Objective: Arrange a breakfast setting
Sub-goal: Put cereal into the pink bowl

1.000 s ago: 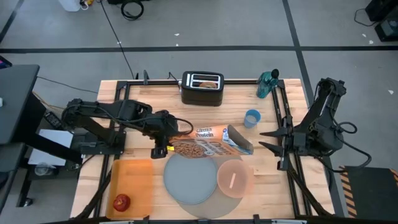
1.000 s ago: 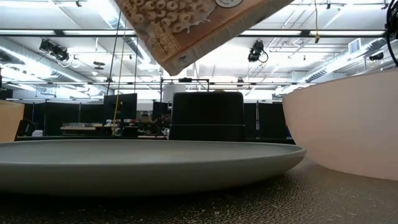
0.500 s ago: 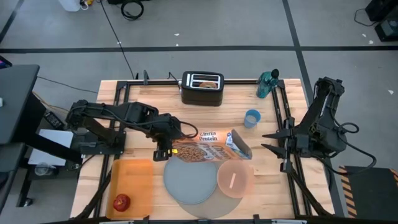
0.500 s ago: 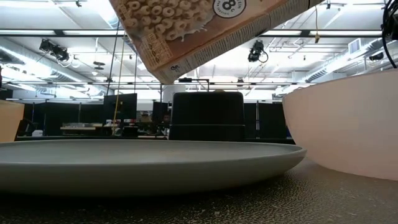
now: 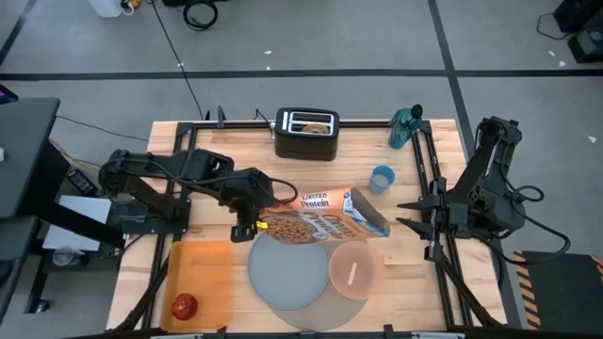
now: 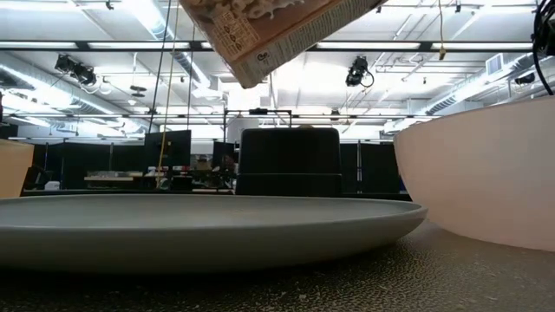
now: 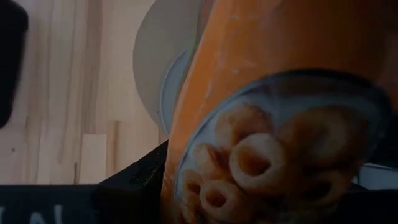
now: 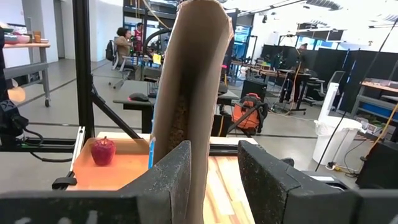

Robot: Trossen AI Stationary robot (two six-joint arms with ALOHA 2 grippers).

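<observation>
Left gripper (image 5: 256, 218) clamped on cereal box (image 5: 320, 217), held tilted above plate (image 5: 287, 268), beside bowl (image 5: 354, 268). Right gripper (image 5: 407, 213) parked at table's right, fingers apart.

A cereal box (image 5: 325, 218) hangs tilted above the desk (image 5: 236, 155), blocking the middle. Under it, a grey plate (image 5: 287, 268) and pink bowl (image 5: 354, 268) fill the front. Bare wood lies open before the toaster (image 5: 306, 134).
</observation>
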